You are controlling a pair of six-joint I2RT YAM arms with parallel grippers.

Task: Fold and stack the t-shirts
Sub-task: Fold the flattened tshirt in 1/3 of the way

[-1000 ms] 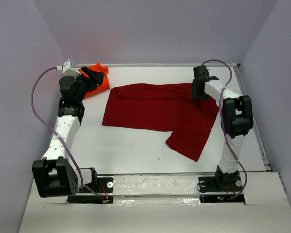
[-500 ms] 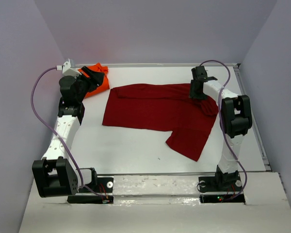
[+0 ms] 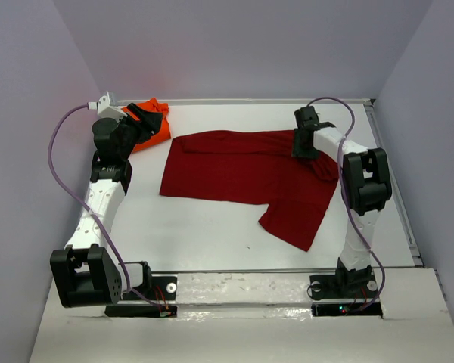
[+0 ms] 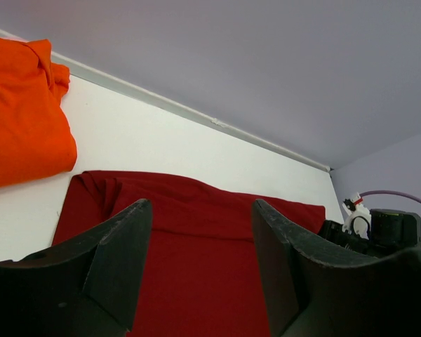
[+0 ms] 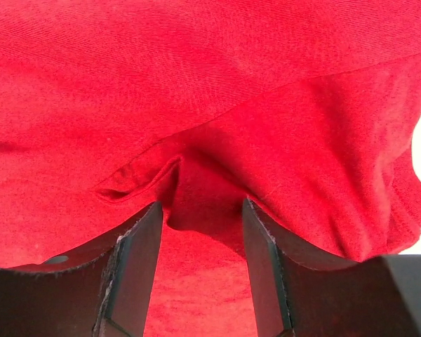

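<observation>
- A white table surface (image 3: 212, 234) is enclosed on three sides by plain pale lilac-grey walls (image 3: 250, 45); a thin metal rail (image 3: 250, 100) is seen along its far edge.
- A dark crimson red cloth t-shirt (image 3: 242, 170) is spread flat across the middle of the surface, with one part angled toward the near right.
- A bright orange cloth t-shirt (image 3: 157, 128) is bunched in the far left corner, apart from the red one.
- The left gripper (image 3: 153, 119) is held above the surface near the orange t-shirt. Its fingers are spread and nothing is held between them.
- The right gripper (image 3: 303, 150) is pointed down at the red t-shirt's far edge, toward the right. Its fingers (image 5: 137, 267) are parted, and a puckered fold of red cloth is seen between them; contact cannot be told.
- Purple cables (image 3: 57, 166) are looped from both arms.
</observation>
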